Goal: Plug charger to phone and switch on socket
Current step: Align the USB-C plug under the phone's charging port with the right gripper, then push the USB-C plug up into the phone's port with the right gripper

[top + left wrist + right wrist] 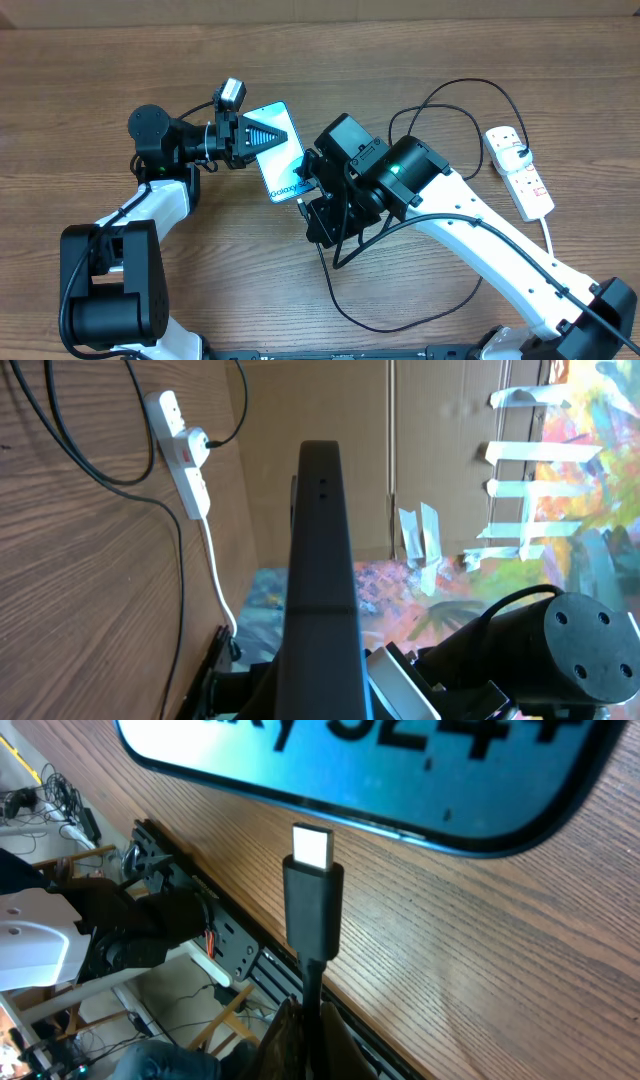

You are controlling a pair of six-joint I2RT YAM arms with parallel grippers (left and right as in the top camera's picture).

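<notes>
My left gripper (258, 136) is shut on the phone (281, 155) and holds it tilted above the table, cyan screen up and the "Galaxy" end toward the right arm. In the left wrist view the phone (320, 560) shows edge-on as a dark bar between the fingers (335, 695). My right gripper (308, 188) is shut on the charger cable just behind its plug tip. In the right wrist view the silver-ended tip (312, 870) points at the phone's bottom edge (400, 770), a small gap away, above the fingers (312, 1045). The socket (521, 171) lies at the right.
The charger's black cable (440, 300) loops over the table under and behind the right arm, and its plug head (516, 151) sits in the socket. The socket's white cord (548, 232) runs toward the front right. In the left wrist view the socket (186, 452) lies at the upper left.
</notes>
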